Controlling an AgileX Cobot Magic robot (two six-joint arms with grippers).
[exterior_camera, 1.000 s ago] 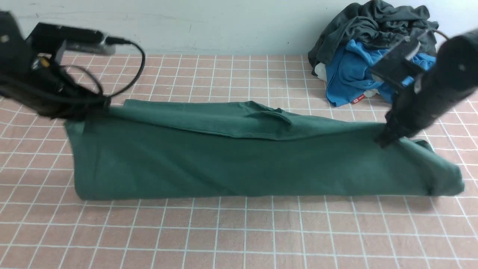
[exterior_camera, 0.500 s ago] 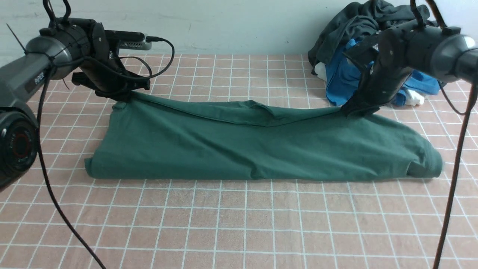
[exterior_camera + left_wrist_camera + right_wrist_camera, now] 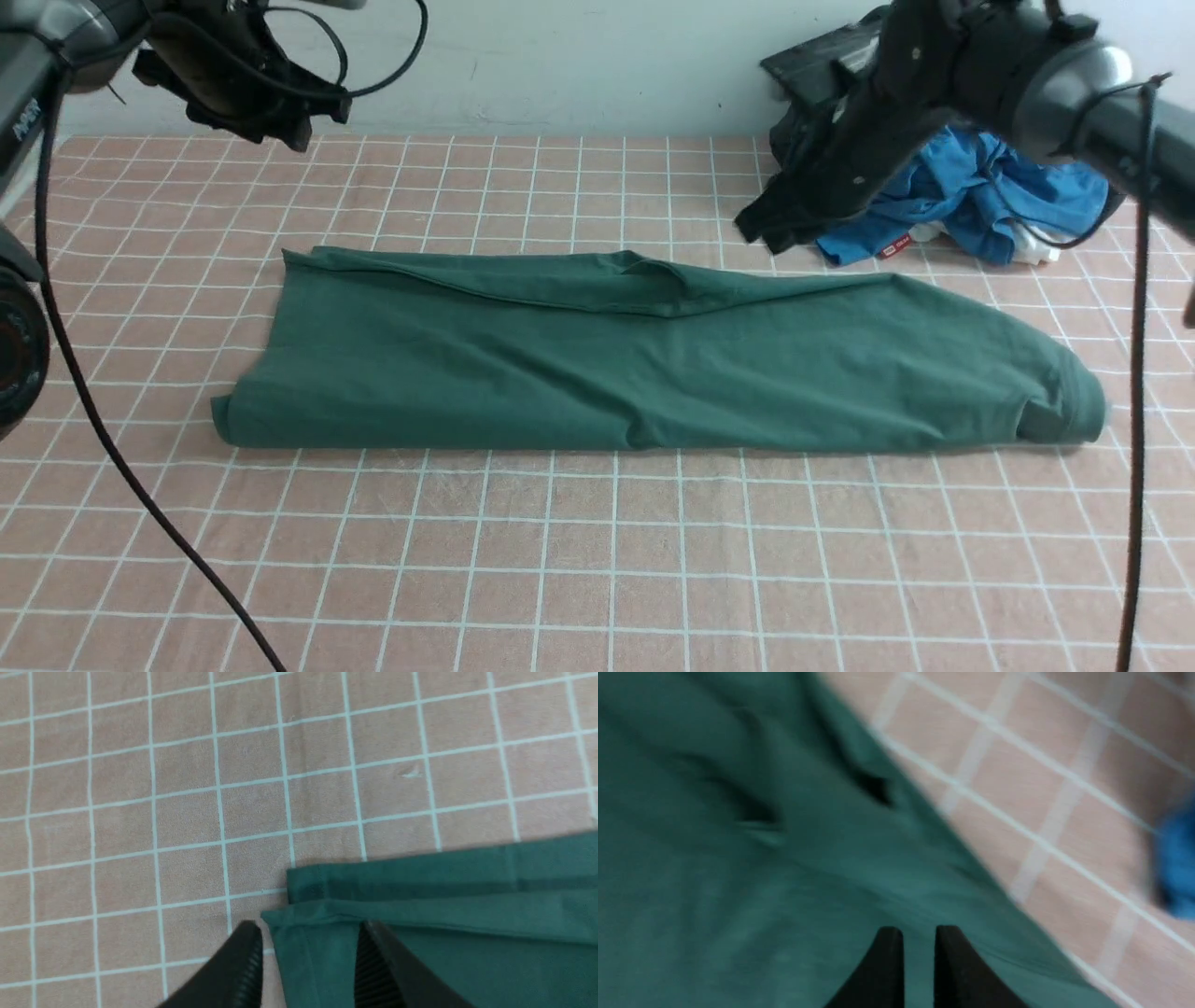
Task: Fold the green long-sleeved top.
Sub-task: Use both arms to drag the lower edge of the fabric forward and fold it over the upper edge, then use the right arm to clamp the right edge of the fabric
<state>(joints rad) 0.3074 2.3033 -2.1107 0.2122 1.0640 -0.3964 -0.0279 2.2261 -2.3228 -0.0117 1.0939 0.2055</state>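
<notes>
1. Black cable (image 3: 121,467): hangs from the left arm (image 3: 233,89) down over the near-left worktop (image 3: 597,579) and passes just left of the top's near-left corner.
2. Left arm: up at far left in front of the wall (image 3: 560,56), well apart from the cloth. Left jaws open, a gap betw. the ribbed pads (image 3: 243,961) and nothing in it. Its wrist view looks down on a hemmed corner of the top (image 3: 444,933).
3. Green long-sleeved top (image 3: 653,373): lies flat mid-worktop as one long band running left to right.
   - Left end: cut straight, slanting.
   - Near edge: a soft rolled fold, roughly parallel w/ the grid lines.
   - Far edge: a turned-over flap w/ a small raised ridge about mid-length.
   - Right end: rounded, w/ a small pucker.
4. Room: a wide strip of checked worktop shows on the near side, a narrower one on the far side up to the wall, and some on the left.
5. Right arm (image 3: 934,84): reaches in from far right, tip hanging above the worktop just beyond the top's far edge, not touching it. Right jaws nearly together w/ a slim gap, holding nothing. Its wrist view is blurred, w/ green cloth (image 3: 738,882) below.
6. Far right: blue garment (image 3: 971,201) heaped near the top's far-right end but apart from it, dark charcoal garment (image 3: 789,145) behind. The right arm partly hides both.
7. Second black cable (image 3: 1134,420): drops straight down at the right edge, just right of the top's rounded end.
</notes>
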